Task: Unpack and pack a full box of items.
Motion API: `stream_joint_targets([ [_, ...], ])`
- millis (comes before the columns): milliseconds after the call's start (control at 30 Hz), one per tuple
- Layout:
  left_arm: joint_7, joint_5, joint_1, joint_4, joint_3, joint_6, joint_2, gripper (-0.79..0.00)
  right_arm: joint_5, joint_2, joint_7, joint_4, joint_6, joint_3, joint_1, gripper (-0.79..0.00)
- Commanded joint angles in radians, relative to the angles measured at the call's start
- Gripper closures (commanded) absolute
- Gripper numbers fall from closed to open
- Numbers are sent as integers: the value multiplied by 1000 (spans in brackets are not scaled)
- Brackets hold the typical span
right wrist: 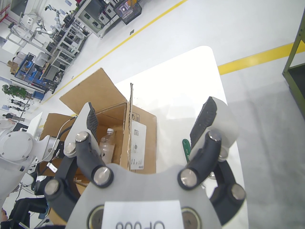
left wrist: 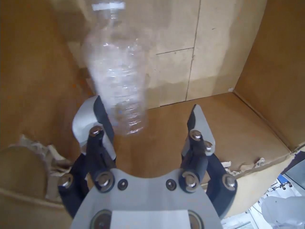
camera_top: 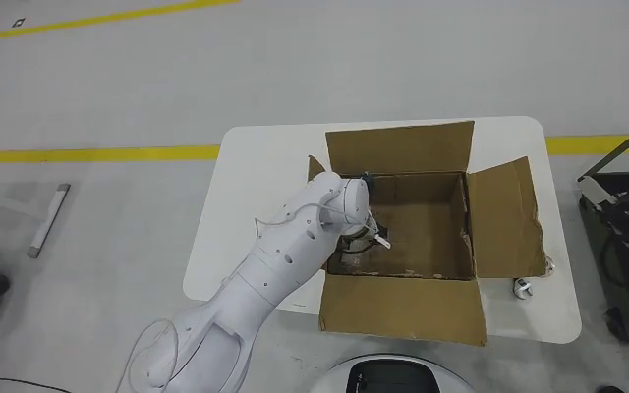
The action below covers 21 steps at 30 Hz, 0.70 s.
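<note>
A clear plastic bottle (left wrist: 116,72) with a white cap lies inside the open cardboard box (camera_top: 398,149), close to a side wall. My left gripper (left wrist: 145,106) is down in the box and open. One of its fingers (left wrist: 100,115) is right beside the bottle's lower part, and the other is well apart from it. In the top view the left arm enters the box over its left wall (camera_top: 366,236). My right gripper (right wrist: 150,103) hangs open and empty by the table's right edge, looking at the box (right wrist: 140,129) and the bottle (right wrist: 107,141) inside it.
The box sits on a white table (camera_top: 265,196) with all flaps folded out. The box's cardboard rim is torn in places. A small metallic item (camera_top: 521,287) and a green object (right wrist: 185,145) lie on the table beside the box. A dark cart (camera_top: 604,206) stands at the right.
</note>
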<state>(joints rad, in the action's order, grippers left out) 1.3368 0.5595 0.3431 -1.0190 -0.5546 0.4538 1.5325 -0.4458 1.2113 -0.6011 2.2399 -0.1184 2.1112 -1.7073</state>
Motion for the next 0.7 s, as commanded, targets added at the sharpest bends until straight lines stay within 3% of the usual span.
stream_joint_targets([
  [0,-3,1,1,3,-6,-3,0,-785,8,-1,-11,2,-3,5,-7,-785],
  [167,-17,-5,6,-49,-44,-37,-9,-785,43,-5,-78,21,-9,57,-28,-785],
  [267,-25,-12,17,-129,-87,-80,-24,-785,66,-10,-153,31,-30,105,-43,-785],
  [367,-11,-18,42,-231,-145,-121,-47,-785,47,-19,-261,36,-62,152,-58,-785],
  [433,-14,-114,82,-313,-235,-154,-64,-785,37,-26,-315,43,-48,176,-60,-785],
  [667,60,83,172,-604,-416,-150,-140,-785,-51,-43,-459,0,52,163,-120,-785],
])
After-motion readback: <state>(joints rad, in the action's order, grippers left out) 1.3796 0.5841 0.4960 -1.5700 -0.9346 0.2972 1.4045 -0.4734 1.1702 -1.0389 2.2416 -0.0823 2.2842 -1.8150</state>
